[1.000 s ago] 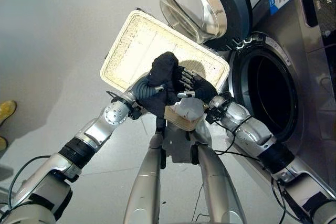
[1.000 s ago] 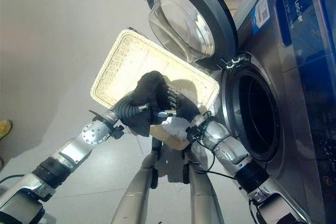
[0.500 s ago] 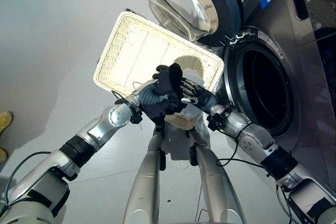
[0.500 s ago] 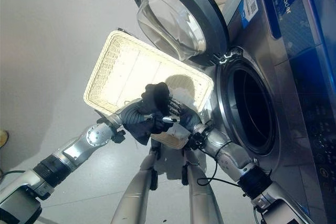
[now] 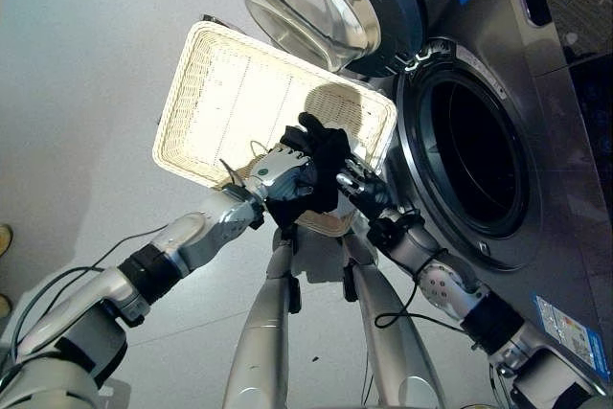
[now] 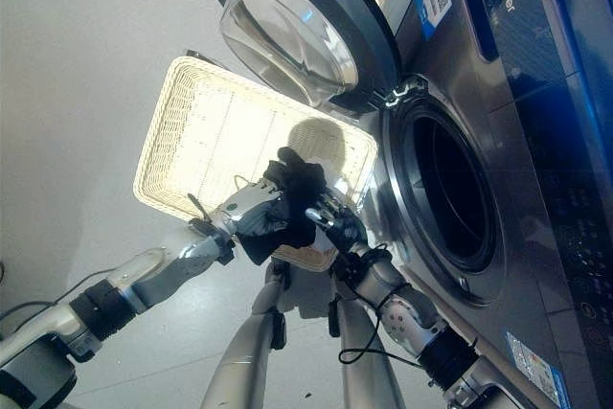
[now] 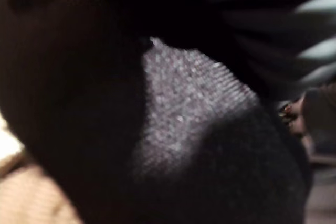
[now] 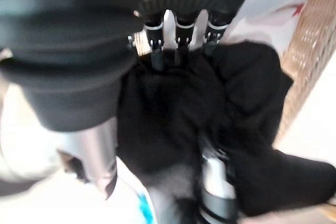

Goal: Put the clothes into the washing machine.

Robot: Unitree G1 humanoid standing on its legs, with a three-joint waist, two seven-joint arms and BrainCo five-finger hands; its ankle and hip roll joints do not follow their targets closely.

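Head camera first: both hands have drifted a bit toward the washing machine (image 5: 517, 141) compared with a second ago, though the camera swung too, so part of that is just the view shifting. The left hand (image 5: 280, 174) is curled round the black garment (image 5: 321, 165), held up over the near rim of the wicker basket (image 5: 206, 107). The right hand (image 5: 362, 184) sits just beside it, fingers fairly straight against the cloth. The door (image 5: 316, 2) is wide open and the drum (image 5: 469, 155) is well off to the right.

Left wrist cam: just dark knit fabric (image 7: 194, 114) right up close.

Right wrist cam: fingers (image 8: 178, 32) reaching onto the black bundle, not clamped.

Looks like a left-to-right handover is underway, not loaded yet.
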